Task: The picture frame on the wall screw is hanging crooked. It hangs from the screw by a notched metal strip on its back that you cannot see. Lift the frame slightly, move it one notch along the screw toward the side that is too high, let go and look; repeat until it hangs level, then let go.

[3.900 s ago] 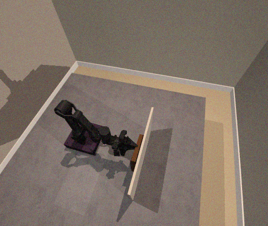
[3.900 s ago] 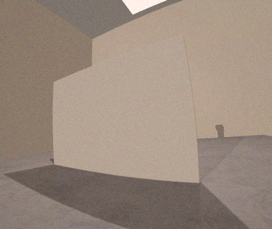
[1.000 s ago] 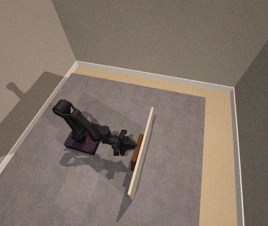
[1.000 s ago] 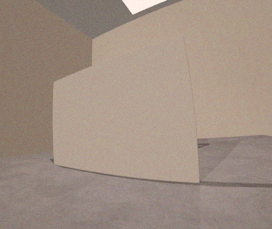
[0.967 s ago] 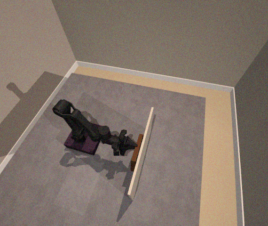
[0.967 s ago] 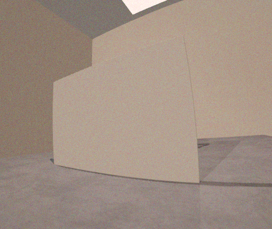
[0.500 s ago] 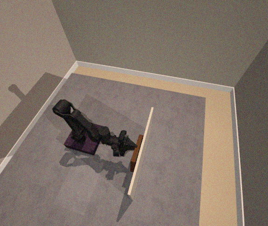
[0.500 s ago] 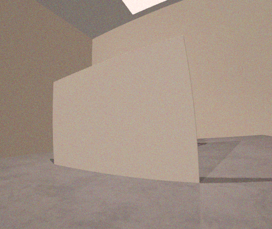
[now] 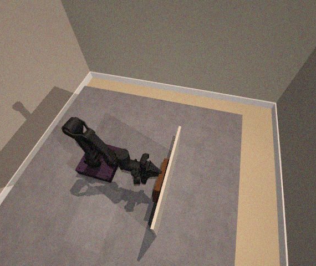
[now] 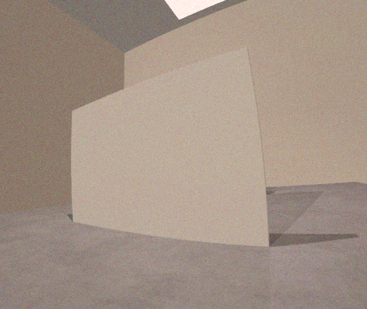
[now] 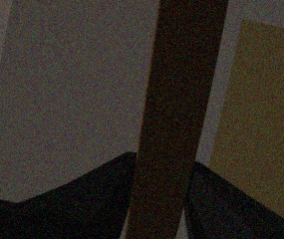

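The brown picture frame (image 9: pixel 157 184) is at the near face of the upright pale wall panel (image 9: pixel 158 210). In the wrist view one dark brown side of the frame (image 11: pixel 181 90) runs from top to bottom, its upper end leaning right. A yellowish picture area (image 11: pixel 256 110) with a grey border shows to its right. My gripper (image 9: pixel 161 172) (image 11: pixel 164 161) is shut on that side of the frame, with one dark finger on each side of it. The screw and the notched strip are hidden. I cannot tell from these views whether the frame is level.
The panel's blank back (image 10: pixel 163 159) hides the arm and frame in the exterior view. The arm's purple base (image 9: pixel 106 172) stands on the grey floor at the panel's left in the top view. Room walls with a white skirting (image 9: pixel 181 87) surround the floor.
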Action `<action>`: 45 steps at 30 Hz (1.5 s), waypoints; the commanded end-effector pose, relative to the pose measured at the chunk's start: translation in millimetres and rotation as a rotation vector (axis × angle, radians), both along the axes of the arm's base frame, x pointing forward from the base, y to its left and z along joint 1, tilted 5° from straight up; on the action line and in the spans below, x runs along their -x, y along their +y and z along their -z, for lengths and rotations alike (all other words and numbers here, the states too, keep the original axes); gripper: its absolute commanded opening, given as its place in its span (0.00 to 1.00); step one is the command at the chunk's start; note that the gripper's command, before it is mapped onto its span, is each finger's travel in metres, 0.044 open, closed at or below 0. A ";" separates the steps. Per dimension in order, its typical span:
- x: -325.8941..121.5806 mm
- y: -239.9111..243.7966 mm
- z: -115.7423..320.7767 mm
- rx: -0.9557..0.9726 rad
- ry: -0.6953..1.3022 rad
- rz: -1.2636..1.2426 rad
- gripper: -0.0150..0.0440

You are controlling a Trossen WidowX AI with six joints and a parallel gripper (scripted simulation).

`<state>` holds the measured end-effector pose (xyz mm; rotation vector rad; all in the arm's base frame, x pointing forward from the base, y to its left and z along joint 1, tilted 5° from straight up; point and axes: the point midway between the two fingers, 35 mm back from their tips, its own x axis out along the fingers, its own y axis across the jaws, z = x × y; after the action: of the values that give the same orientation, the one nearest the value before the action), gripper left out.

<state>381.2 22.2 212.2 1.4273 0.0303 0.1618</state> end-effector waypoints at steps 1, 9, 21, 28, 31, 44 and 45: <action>-0.5 0.3 -4.0 0.001 -0.015 -0.002 0.25; -0.9 -0.1 -1.4 0.001 -0.015 -0.002 0.25; -1.3 -0.8 2.6 0.001 -0.015 -0.002 0.25; -1.6 -1.5 5.2 0.000 -0.007 0.002 0.25; -1.6 -1.5 5.4 0.000 -0.005 0.002 0.25; -1.7 -1.7 6.4 -0.005 -0.003 0.002 0.25; -1.8 -1.8 6.5 -0.016 -0.002 0.001 0.25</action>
<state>383.0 20.5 205.5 1.4310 0.0272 0.1609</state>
